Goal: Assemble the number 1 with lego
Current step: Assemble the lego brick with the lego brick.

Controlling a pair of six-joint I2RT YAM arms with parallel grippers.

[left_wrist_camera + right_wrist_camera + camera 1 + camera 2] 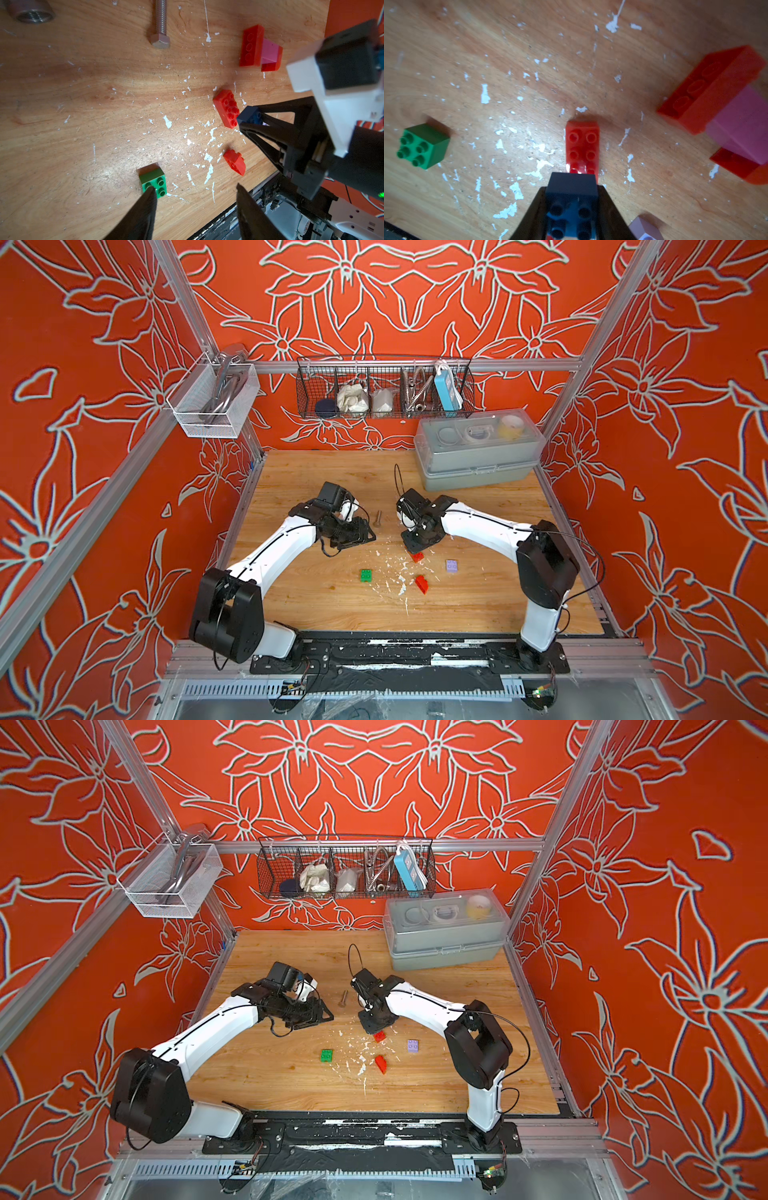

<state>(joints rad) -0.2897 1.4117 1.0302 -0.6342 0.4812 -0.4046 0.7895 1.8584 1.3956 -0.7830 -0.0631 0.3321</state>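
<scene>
Early going. Right hand [572, 188] clenched on blue brick [572, 207], over one end of red brick [417, 556] near centre in a top view. Left hand [194, 189] released, empty. Red-pink stack [259, 49] already joined. Green brick [366, 575] and lilac brick [452, 566] lie loose on worktop [311, 605].

Both arms [286, 545] have white links, black joints [548, 564] and thin black cables [519, 1028].

I see orange-red walls [83, 406] patterned with pale outlined flowers. The table [316, 605] is light wood grain, flecked white. Lower centre in both top views: a green brick [366, 575], a red brick [422, 584], a lilac brick [452, 566]. My right wrist view shows a dark blue brick [572, 199].
</scene>
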